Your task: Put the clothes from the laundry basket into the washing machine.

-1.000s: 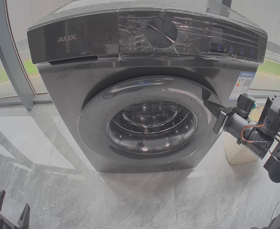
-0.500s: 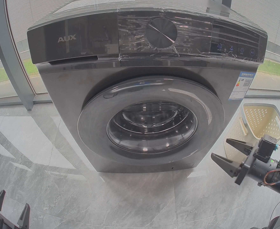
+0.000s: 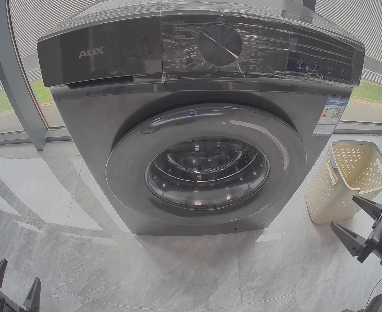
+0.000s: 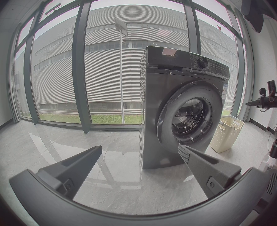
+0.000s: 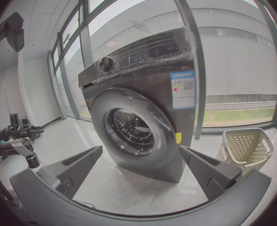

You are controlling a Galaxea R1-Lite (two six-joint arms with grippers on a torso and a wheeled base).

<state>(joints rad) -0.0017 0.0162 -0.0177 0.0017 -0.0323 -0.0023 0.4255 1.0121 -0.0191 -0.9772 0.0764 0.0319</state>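
- Your right gripper [image 3: 343, 211] hangs wide open, empty, beside the laundry basket [image 3: 323, 196], which stands on the floor [image 3: 178, 265] at the washing machine [image 3: 191, 109] right corner.
- Your left gripper [image 3: 19, 270]: open, empty.
- The basket's bottom is hidden; clothes should be limp and light, so pinch a bunched fold.

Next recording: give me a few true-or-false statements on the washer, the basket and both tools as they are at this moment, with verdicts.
1. The washer door is shut. True.
2. The basket stands on top of the washer. False: it stands on the floor beside the washer, on the robot's right.
3. The right tool is open and holds nothing. True.
4. The left tool is shut on a garment. False: it is open and empty, low at the robot's left.
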